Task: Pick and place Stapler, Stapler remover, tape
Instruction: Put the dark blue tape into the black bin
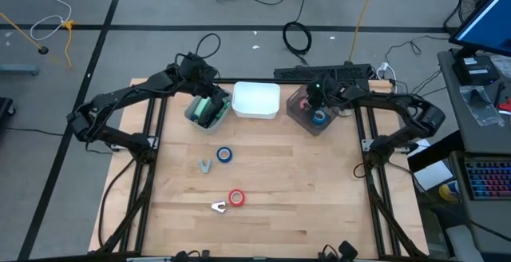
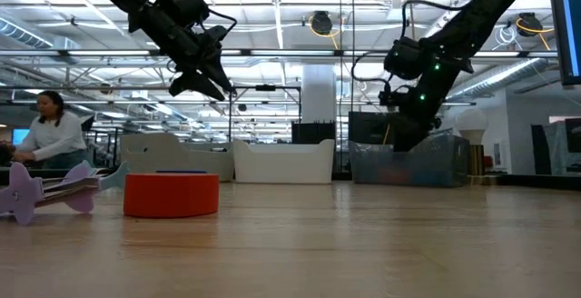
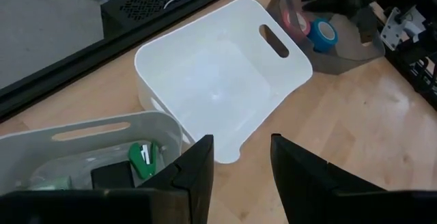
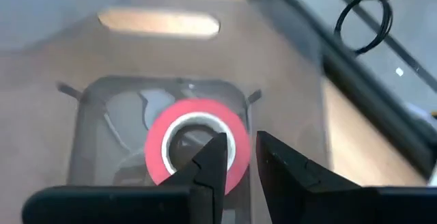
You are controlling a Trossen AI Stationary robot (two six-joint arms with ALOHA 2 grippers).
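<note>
Right gripper (image 4: 235, 157) over dark bin (image 1: 307, 112) at 1 o'clock, fingers parted astride pink tape (image 4: 198, 145) rim; left gripper (image 3: 240, 176) parted, empty.

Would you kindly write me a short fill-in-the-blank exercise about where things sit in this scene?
1. The middle bin at the table's far edge is ____ in colour.
2. The right tool hovers over a ____ tape roll in the dark bin.
3. On the open table lie one red tape roll and one ____ one.

Missing: white; pink; blue
</note>
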